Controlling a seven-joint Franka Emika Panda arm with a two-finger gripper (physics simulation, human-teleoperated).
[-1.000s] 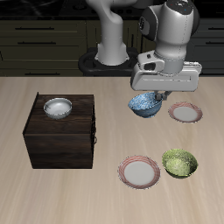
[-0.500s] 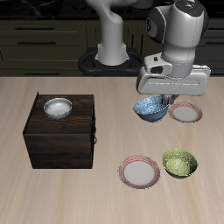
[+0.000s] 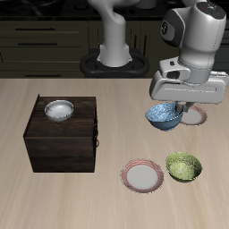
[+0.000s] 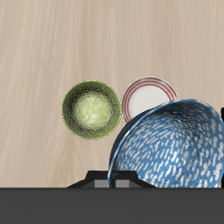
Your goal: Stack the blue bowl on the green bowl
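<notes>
Blue bowl held aloft, pinched by end effector — wrist view shows green bowl below.

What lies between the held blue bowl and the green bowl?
Only bare tabletop separates the blue bowl from the green bowl, as the exterior view shows.

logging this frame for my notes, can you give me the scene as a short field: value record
gripper: the gripper holds the light blue white-speckled bowl by its rim, tilted, lifted off the table
target: yellow-green mottled bowl on the table near the front edge, empty
plates: one pink-rimmed white plate beside the green bowl; another partly hidden behind the blue bowl
box: dark wooden box with a white grey-rimmed bowl on top
stacking: not yet done, the blue bowl is farther back than the green one
</notes>
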